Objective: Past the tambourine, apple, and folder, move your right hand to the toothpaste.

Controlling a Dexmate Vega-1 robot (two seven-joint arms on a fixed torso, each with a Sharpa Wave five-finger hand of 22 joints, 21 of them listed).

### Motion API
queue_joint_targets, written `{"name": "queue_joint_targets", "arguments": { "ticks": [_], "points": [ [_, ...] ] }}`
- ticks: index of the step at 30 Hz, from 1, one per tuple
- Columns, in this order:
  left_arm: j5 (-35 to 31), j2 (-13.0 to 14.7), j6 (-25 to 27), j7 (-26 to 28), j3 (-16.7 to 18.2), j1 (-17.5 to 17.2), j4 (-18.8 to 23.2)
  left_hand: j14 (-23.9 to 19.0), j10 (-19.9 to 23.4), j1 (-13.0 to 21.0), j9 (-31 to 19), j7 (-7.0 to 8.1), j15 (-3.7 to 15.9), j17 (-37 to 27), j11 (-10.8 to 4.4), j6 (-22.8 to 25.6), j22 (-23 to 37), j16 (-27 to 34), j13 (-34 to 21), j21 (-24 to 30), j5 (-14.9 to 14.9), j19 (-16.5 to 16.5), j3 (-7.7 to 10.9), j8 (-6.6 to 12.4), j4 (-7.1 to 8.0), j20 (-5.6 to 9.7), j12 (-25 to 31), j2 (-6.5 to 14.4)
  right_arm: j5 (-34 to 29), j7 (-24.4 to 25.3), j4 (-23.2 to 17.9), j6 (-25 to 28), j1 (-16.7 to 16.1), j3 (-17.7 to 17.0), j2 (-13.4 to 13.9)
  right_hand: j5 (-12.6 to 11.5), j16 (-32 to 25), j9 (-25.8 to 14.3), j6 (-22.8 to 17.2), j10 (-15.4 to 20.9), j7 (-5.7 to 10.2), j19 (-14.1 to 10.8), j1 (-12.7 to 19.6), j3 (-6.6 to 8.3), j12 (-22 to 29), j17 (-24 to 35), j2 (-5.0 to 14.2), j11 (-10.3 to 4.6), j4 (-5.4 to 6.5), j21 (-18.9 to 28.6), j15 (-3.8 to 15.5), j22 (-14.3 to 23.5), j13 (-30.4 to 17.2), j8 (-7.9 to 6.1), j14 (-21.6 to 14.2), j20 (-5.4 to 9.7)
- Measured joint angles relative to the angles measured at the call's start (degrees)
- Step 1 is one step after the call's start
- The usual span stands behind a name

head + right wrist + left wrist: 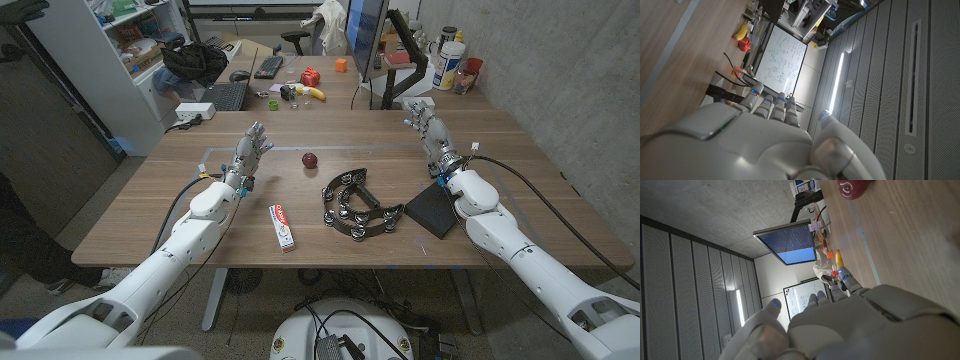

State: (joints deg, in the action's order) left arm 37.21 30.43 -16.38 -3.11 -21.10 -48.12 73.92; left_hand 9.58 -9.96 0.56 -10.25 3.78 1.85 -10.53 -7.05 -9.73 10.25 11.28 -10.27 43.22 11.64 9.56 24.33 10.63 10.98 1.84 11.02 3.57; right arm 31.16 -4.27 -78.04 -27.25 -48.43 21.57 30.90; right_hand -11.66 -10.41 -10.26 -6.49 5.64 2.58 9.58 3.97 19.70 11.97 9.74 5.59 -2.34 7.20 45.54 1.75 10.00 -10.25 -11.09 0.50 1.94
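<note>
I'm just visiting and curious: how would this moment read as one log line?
right hand open, raised, far side | left hand open | toothpaste untouched, near edge

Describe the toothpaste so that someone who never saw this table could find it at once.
Start at the wooden table and go to its near edge, just beside the left hand's forearm. There lies the toothpaste, a flat white box with red print, left of the black tambourine. It is the only long white thing; the apple is round and dark red, the folder black.

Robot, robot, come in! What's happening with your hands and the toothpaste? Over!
Both robot hands open, right robot hand far from white toothpaste box. Black half-moon tambourine lies between.
</note>
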Motion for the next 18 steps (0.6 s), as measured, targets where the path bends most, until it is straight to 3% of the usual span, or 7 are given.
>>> {"name": "queue_joint_targets", "arguments": {
  "ticks": [18],
  "points": [
    [-0.2,0.1,0.0,0.2,-0.1,0.0,0.4,0.0,0.0,0.0,0.0,0.0,0.0,0.0,0.0,0.0,0.0,0.0,0.0,-0.2,0.0,0.0,0.0,0.0,0.0,0.0,0.0,0.0,-1.9,-1.3,-2.1,-2.6,-0.4,0.4,1.0,0.0,0.0,0.0,-0.1,0.0,0.08,0.0,0.1,-0.24,0.0,0.0,-0.09,0.0,-0.24,-0.2,0.32,0.0,0.0,0.0,-0.3,0.0]
  ]
}}
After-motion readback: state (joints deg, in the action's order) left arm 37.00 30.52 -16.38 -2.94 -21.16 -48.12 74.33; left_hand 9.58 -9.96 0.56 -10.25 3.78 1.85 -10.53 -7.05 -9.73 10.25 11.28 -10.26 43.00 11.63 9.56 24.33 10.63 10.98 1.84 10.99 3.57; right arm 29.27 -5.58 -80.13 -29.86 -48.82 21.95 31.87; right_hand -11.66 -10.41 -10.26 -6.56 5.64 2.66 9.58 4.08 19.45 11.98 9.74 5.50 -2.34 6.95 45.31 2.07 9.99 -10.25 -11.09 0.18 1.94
